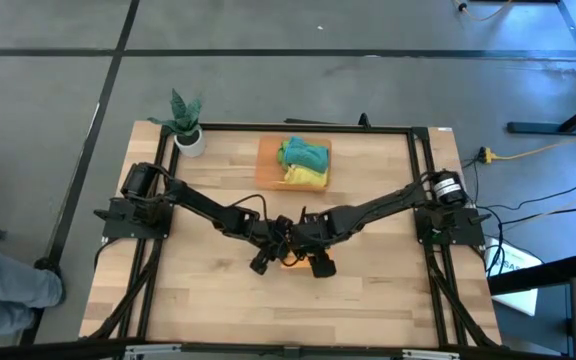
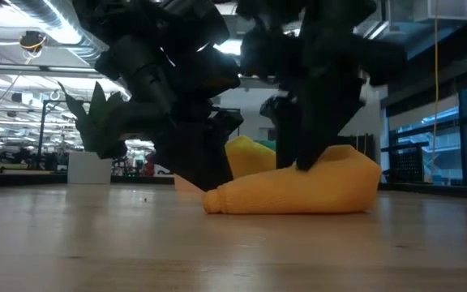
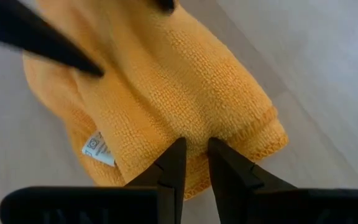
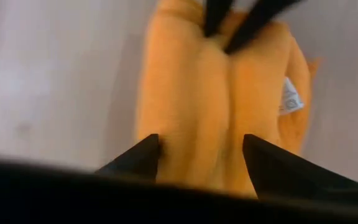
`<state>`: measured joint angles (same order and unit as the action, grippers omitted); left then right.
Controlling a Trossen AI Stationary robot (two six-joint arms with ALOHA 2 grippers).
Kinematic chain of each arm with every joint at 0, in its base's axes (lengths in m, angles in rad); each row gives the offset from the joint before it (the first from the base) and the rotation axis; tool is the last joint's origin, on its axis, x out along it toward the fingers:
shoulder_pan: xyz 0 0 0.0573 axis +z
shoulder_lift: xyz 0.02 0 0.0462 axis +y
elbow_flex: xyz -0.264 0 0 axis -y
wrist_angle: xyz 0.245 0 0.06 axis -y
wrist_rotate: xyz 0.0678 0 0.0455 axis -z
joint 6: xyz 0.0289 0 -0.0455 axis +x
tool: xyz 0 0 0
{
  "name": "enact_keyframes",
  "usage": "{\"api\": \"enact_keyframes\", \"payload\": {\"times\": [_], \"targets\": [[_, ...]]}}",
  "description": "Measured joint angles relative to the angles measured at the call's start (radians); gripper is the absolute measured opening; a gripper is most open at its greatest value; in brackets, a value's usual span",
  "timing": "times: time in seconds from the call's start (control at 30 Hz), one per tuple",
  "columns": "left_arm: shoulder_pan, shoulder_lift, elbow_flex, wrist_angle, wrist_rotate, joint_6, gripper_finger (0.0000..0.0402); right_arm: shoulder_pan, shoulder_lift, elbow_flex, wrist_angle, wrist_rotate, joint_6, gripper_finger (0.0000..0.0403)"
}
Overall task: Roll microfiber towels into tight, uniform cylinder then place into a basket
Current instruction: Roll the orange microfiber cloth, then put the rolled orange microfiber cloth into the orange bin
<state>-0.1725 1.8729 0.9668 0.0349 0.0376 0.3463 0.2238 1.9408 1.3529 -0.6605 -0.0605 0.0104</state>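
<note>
Orange towel (image 3: pixel 166 93): lying part-rolled on the table (image 1: pixel 218 300), near the middle, just nearer than centre; looking loose and lumpy, not yet a tight cylinder.
Long axis: running left to right across the table in the low view, one end tapering to a point at the left, the other end bulky at the right.
Left gripper (image 3: pixel 191 165): coming in from the left, fingers nearly together and pinching the hemmed edge of the orange towel.
Right gripper (image 4: pixel 201 158): coming in from the right, jaws spread wide and straddling the roll across its width, one finger on each side; pressing down rather than clamping, as far as can be told.
Relation that matters: both grippers meeting over the same towel at opposite ends of its long axis, neither clearly nearer; rolling most likely needing to go across that axis, with the left pinch keeping the edge from slipping.
Basket (image 1: pixel 264 165): sitting at the far side of the table, straight beyond the orange towel, well apart from both grippers.
Other towels: green (image 1: pixel 303 152) and yellow (image 1: pixel 306 176), already lying in the basket.
Carry direction, judged: away toward the far edge once rolled.
Risk: roll slackening if the pinched edge lets go.
</note>
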Motion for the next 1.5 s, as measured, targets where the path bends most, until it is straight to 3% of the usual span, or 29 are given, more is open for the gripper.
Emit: {"api": "enact_keyframes", "payload": {"times": [0.23,0.7,1.2,1.5], "targets": [[-0.001,0.001,0.0,-0.027,0.0,-0.004,0.006,0.002,0.039,0.001,0.001,0.113,-0.014,0.0234],[-0.039,-0.079,0.0,-0.179,-0.051,0.019,0.006,-0.012,0.045,0.003,0.012,0.059,0.007,0.0234],[-0.059,-0.199,0.0,-0.536,-0.106,-0.1,0.006,-0.012,0.064,0.003,0.071,0.06,0.007,0.0234],[-0.058,-0.2,0.003,-0.637,0.037,-0.139,0.006,-0.013,0.067,0.003,0.074,0.059,0.003,0.0234]]}}
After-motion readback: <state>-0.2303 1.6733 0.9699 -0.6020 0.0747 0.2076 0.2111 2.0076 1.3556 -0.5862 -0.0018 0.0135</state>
